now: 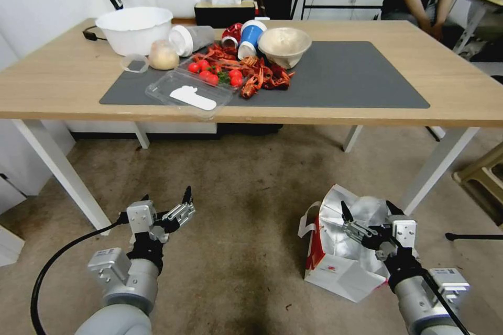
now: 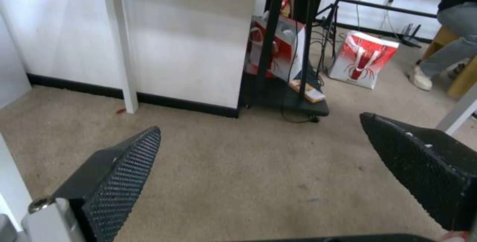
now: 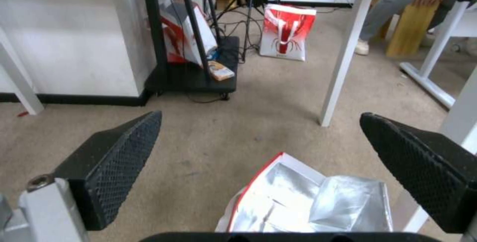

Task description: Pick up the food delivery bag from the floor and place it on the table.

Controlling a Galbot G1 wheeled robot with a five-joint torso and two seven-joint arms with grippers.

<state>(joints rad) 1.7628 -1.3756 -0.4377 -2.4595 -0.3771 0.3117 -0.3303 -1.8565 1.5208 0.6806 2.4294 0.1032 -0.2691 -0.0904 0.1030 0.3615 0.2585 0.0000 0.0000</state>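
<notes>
The right gripper (image 1: 369, 213), jaws wide open, hangs just above the food delivery bag (image 1: 343, 261) (left gripper (image 1: 166, 203) open too, at nine o'clock).

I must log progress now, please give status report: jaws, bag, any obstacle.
Right gripper open above food delivery bag, nothing held. Left gripper open, over bare floor. Bag on floor beside table leg; mat's left part cluttered.

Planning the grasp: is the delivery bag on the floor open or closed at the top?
Open: the food delivery bag gapes, its silver foil lining exposed below the right gripper, whose jaws are spread.
</notes>
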